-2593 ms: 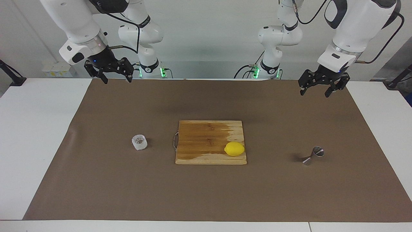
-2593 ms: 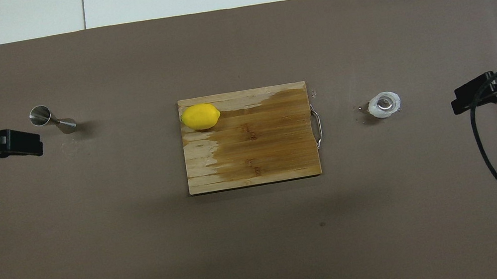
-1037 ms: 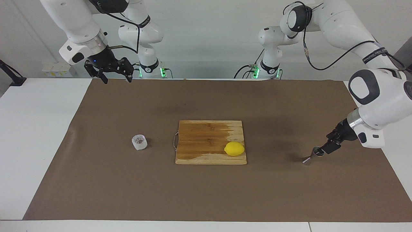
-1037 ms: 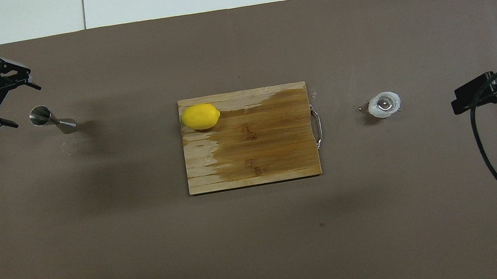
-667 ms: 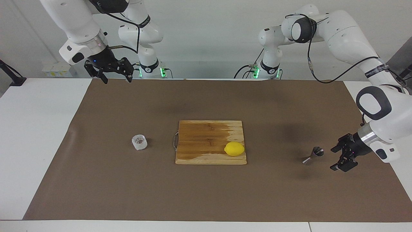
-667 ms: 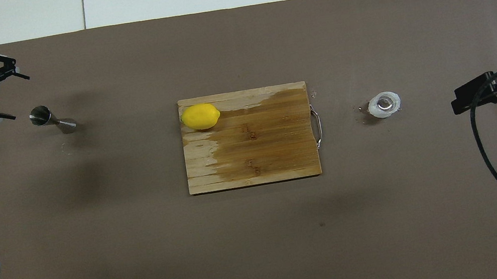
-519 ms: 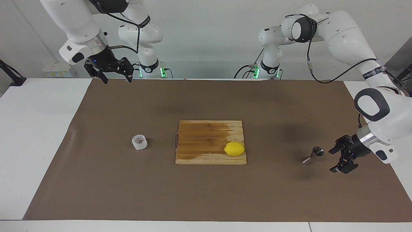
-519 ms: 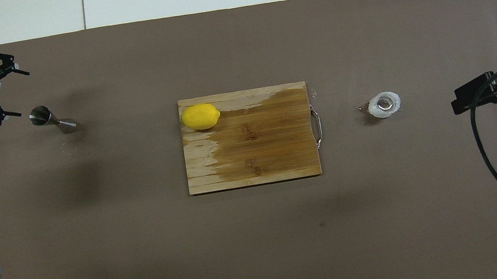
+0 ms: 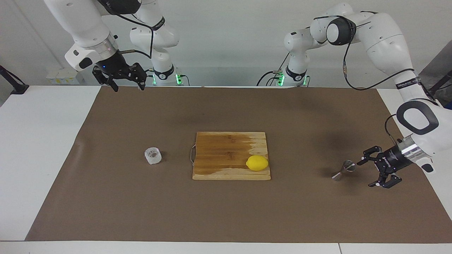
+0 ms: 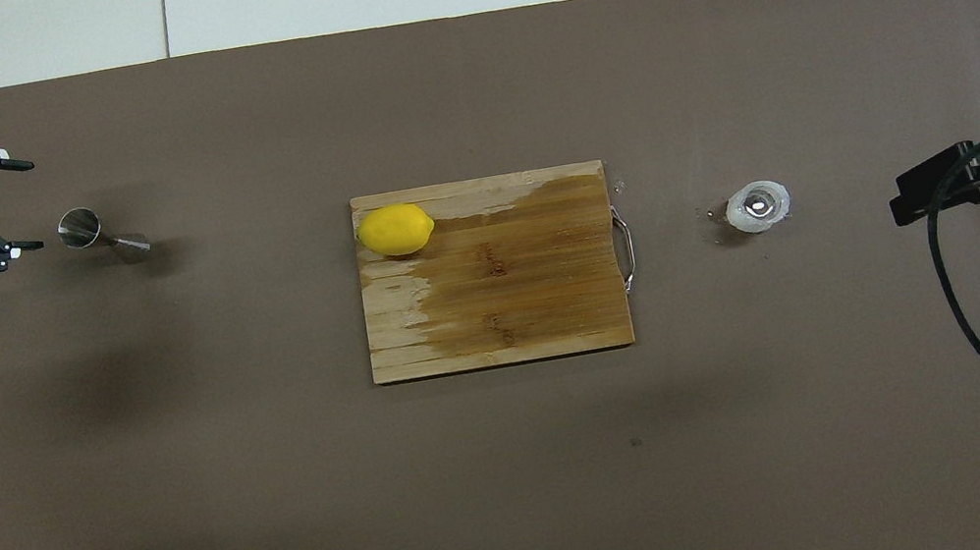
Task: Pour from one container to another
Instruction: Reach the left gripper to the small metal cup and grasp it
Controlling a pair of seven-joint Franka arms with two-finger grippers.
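Note:
The translucent whitish cup sits on the brown mat, toward the right arm's end of the table, with brownish specks inside. The steel jigger is on the mat toward the left arm's end. My left gripper hangs low beside the jigger, turned sideways so its fingers point at it. It is open, a short gap from the jigger, and holds nothing. My right gripper waits open and raised over the right arm's end of the mat.
A wooden cutting board with a wire handle lies in the middle of the mat, between cup and jigger. A yellow lemon rests on its corner toward the jigger. White tabletop borders the mat.
The left arm came down from near the robots to the jigger's side. In the last half second its gripper turned level to face the jigger. The right arm, cup and jigger stayed still.

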